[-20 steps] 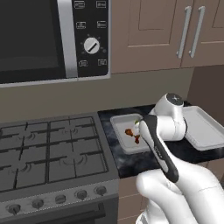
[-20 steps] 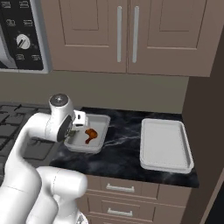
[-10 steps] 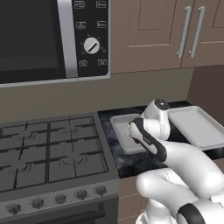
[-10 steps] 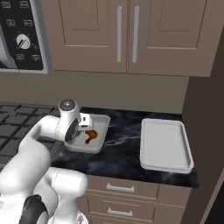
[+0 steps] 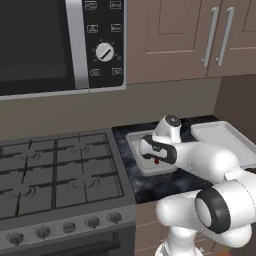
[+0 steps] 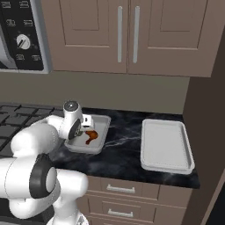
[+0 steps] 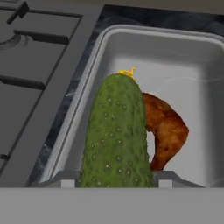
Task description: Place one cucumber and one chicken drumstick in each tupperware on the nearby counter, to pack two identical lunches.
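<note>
Fingers (image 7: 114, 177) clamped on a bumpy green cucumber (image 7: 116, 135), held above the shallow white rectangular tupperware (image 6: 104, 125) beside the gas stove (image 5: 55, 170). Brown chicken drumstick (image 7: 164, 129) lies inside that tupperware, just beside the cucumber. A second white tupperware (image 6: 166, 145), well apart, sits on the black marbled stone table (image 6: 123, 149)

I can read no text on my feeds. The microwave control panel (image 5: 104, 37) carries small white markings around its dial (image 5: 104, 51), but they are too blurred for me to make out. No brand or number legible elsewhere.
</note>
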Tool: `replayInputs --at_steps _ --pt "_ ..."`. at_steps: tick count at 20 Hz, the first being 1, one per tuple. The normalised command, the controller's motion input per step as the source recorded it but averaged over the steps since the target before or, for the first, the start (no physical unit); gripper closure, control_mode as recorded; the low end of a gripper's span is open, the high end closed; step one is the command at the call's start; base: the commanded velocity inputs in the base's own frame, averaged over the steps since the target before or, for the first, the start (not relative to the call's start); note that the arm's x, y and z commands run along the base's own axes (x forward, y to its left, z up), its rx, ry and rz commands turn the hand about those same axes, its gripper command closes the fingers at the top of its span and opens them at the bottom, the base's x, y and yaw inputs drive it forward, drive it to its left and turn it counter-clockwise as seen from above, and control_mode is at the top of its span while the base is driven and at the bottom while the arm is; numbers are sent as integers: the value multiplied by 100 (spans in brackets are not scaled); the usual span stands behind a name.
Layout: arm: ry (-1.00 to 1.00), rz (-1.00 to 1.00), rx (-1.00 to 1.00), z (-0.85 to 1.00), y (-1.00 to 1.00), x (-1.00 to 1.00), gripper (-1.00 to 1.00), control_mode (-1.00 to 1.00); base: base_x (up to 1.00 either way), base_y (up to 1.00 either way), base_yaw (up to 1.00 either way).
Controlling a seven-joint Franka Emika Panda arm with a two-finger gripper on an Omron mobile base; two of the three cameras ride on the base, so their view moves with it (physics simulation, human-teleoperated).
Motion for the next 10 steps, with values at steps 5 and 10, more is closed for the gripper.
replayInputs --at_steps 5,10 --pt "3 0 0 -31 0 35 100 -100 0 0 0" --pt "3 0 0 -30 3 29 -100 -100 0 0 0"
